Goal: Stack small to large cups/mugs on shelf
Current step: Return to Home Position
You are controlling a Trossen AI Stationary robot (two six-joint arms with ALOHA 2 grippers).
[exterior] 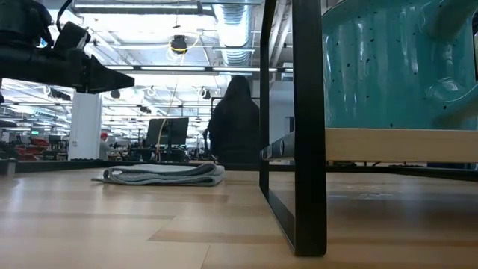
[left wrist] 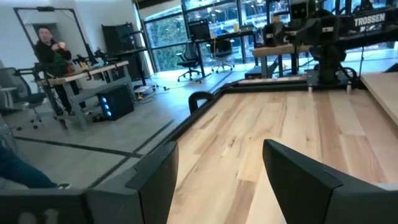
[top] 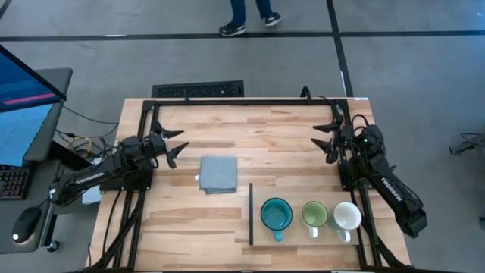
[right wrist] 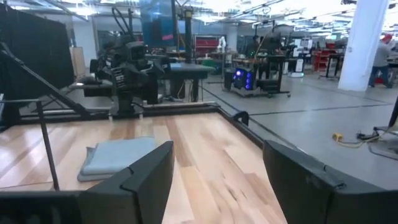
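Three mugs stand upright in a row on the light wood shelf (top: 303,235) at the table's near right: the teal mug (top: 276,215), the light green mug (top: 314,215) and the white mug (top: 347,218). The teal mug also fills the low view's right (exterior: 381,63). The shelf's black strip (top: 251,214) is its left edge. My left gripper (top: 176,144) is open and empty at the table's left, far from the mugs. My right gripper (top: 327,136) is open and empty at the far right, beyond the mugs.
A grey folded cloth (top: 218,174) lies flat at the table's middle, left of the shelf. A black frame runs along the table's far edge (top: 242,101). A person stands on the floor beyond the far edge (top: 250,19).
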